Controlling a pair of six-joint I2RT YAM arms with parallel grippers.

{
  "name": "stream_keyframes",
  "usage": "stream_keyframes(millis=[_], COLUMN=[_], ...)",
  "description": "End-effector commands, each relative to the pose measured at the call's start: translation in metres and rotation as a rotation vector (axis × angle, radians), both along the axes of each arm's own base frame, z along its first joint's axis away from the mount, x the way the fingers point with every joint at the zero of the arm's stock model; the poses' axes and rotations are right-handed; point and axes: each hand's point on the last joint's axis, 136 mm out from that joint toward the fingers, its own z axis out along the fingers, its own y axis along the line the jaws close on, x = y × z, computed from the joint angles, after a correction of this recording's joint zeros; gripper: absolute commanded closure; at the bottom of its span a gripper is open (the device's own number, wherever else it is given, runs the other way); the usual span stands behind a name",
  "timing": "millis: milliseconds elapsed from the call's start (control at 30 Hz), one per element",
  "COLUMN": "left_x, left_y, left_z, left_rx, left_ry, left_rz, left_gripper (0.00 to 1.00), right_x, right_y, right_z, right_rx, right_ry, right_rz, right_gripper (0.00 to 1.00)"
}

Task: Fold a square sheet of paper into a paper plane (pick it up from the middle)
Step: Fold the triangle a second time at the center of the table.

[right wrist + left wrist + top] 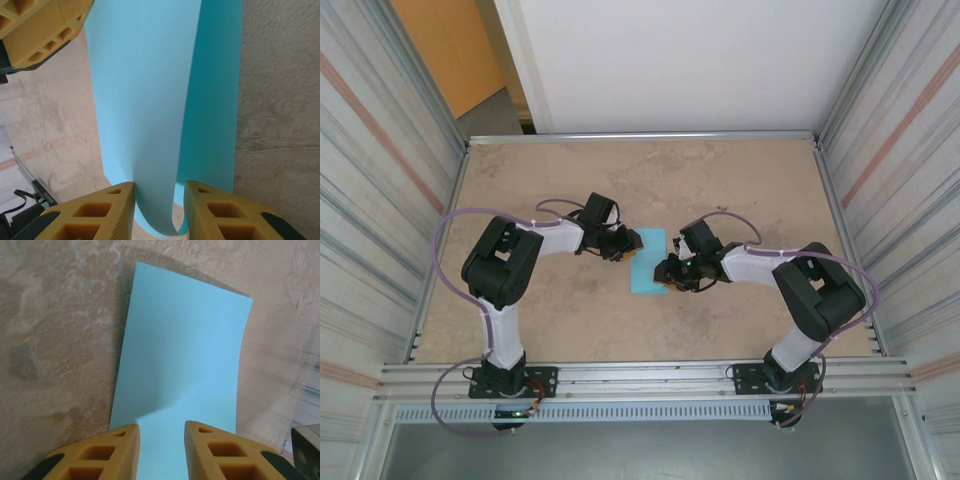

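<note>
No writing on sheet of paper (648, 262); left gripper (161, 440) and right gripper (159, 200) narrow, neither pinching its folded ends.

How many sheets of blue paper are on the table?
1. The square sheet of paper lies at the table's middle, folded over, between the left gripper and the right gripper.

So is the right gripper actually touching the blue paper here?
Touching. In the right wrist view the folded-over blue paper curls down between the right gripper fingers, its rolled edge against the inner face of one finger.
</note>
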Motion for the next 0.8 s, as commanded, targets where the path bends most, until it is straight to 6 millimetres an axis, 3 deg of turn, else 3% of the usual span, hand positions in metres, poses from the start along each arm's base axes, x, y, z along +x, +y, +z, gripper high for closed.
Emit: stream_keyframes(millis=[0, 767], left_x=[-0.0223, -0.0219], left_y=[0.0146, 0.0127], left_z=[-0.0366, -0.0380], left_rx=[0.081, 0.077], left_ry=[0.117, 0.120], left_rz=[-0.004, -0.007], left_gripper=[0.70, 0.70], right_x=[0.0079, 0.0156], right_y=[0.0044, 0.0011], right_z=[0.0032, -0.0001], right_rx=[0.012, 0.042], right_ry=[-0.006, -0.003], right_rz=[-0.014, -0.020], right_gripper=[0.68, 0.69])
